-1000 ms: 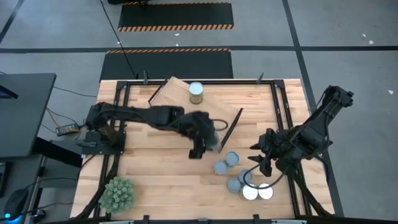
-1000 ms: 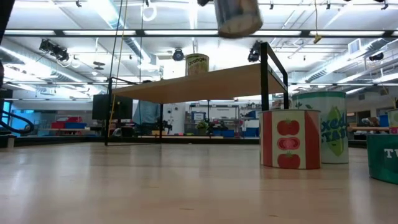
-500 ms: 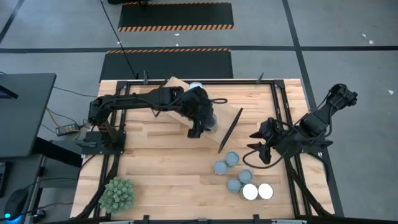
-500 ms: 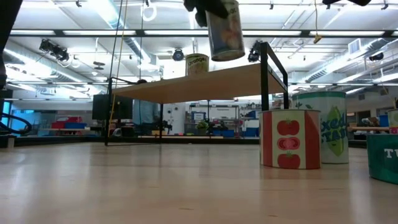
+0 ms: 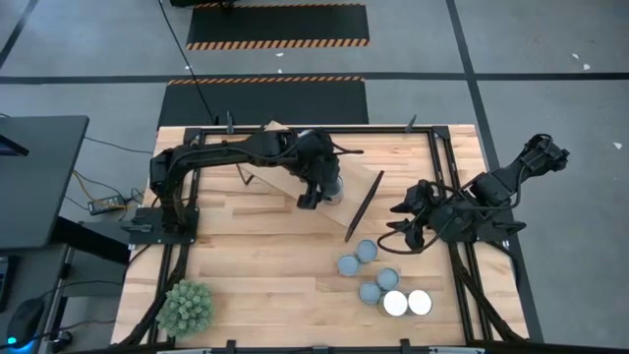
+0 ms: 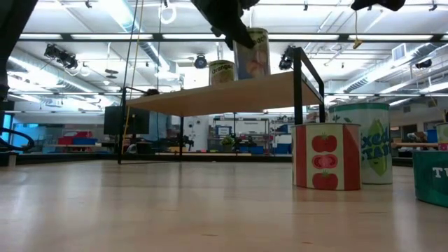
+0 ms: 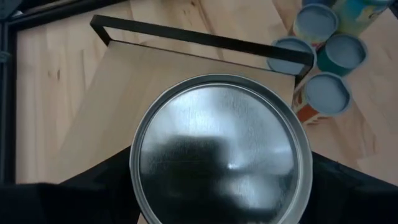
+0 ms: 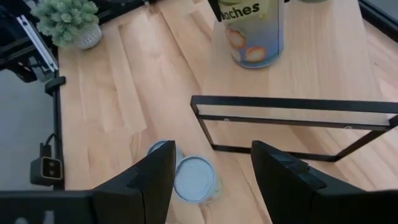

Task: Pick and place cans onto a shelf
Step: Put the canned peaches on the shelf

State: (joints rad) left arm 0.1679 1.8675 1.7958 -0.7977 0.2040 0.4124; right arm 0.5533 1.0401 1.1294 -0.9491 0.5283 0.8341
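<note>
Room: an open hall behind the table [image 5: 246,256], with ceiling lights and shelving far off in the low view; grey floor with striped mats past the far edge.
Table: light wood, framed by black rails, with both arm bases at its side edges.
Shelf [image 5: 280,172]: a light-wood board on thin black legs, set askew in the far middle of the table; one black end frame [image 5: 363,205] stands at its near-right end, toward the loose cans.
Held can [image 6: 252,53]: upright in the left gripper [image 5: 324,187], over the shelf board close to the end with the black frame; in the low view its base is at the board's top face, and I cannot tell whether it touches.
Second can on shelf [image 6: 222,71]: stands upright on the board, just behind the held one and mostly hidden under the arm from above.
Left fingers: clamped on the held can's sides, one on each side of its round silver top [image 7: 221,149].
Loose cans [image 5: 378,283]: a tight cluster on the table near the right front, the nearest ones close to the shelf's black end frame.
Right gripper [image 5: 405,228]: hangs beside the shelf's end frame, above the cluster, holding nothing.
Right fingers [image 8: 155,177]: apart, with table showing between them.
Open room: bare wood across the left front, up to the green plant ball [image 5: 186,307] in the corner.
</note>
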